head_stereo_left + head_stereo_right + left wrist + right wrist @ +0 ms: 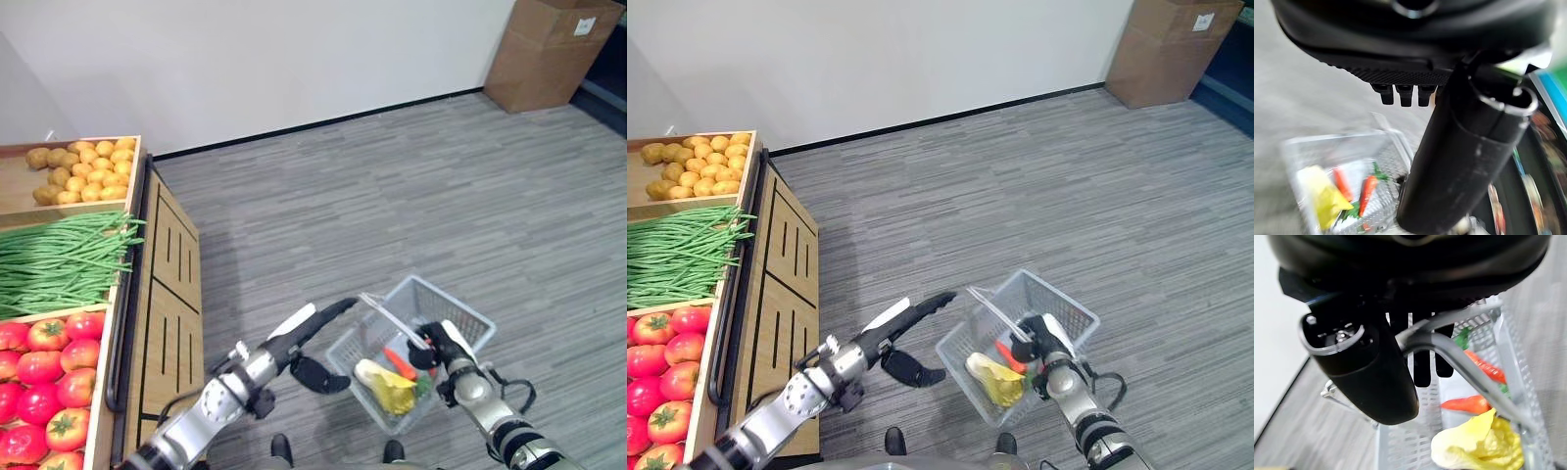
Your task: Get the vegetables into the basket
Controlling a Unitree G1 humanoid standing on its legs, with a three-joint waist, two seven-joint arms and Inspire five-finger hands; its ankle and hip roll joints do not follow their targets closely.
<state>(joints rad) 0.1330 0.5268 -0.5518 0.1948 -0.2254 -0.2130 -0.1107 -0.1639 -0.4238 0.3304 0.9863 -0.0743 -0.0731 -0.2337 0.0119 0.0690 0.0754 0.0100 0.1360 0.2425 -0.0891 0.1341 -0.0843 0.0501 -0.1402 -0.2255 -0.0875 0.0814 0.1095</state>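
The right hand point(439, 345) has its fingers point(1421, 363) curled round the grey handle point(1459, 369) of the plastic basket point(460, 313), which hangs over the grey plank floor point(392, 186) at about 5 o'clock in the head views. Inside the basket lie 2 orange carrots point(1467, 404) with green tops and a pale yellow-green leafy cabbage point(388, 390); the cabbage sits at the near end, the carrots just beyond it, touching or nearly touching it.

The left hand point(315, 328) reaches out at about 6 o'clock, just beside the basket's near-left corner. Its fingers are straight and spread away from the thumb point(1459, 161), and it has hold of nothing.

At 9 o'clock stands a wooden produce stand point(167, 294) with slatted side panels. Its bins run from far to near: yellow potatoes point(83, 166) at 10 o'clock, long green beans point(59, 259) at 9 o'clock, red tomatoes point(44, 387) at 8 o'clock. All 3 heaps are well apart from the basket.

A brown cardboard box point(549, 54) rests on the floor against the white wall point(294, 59) at 2 o'clock.
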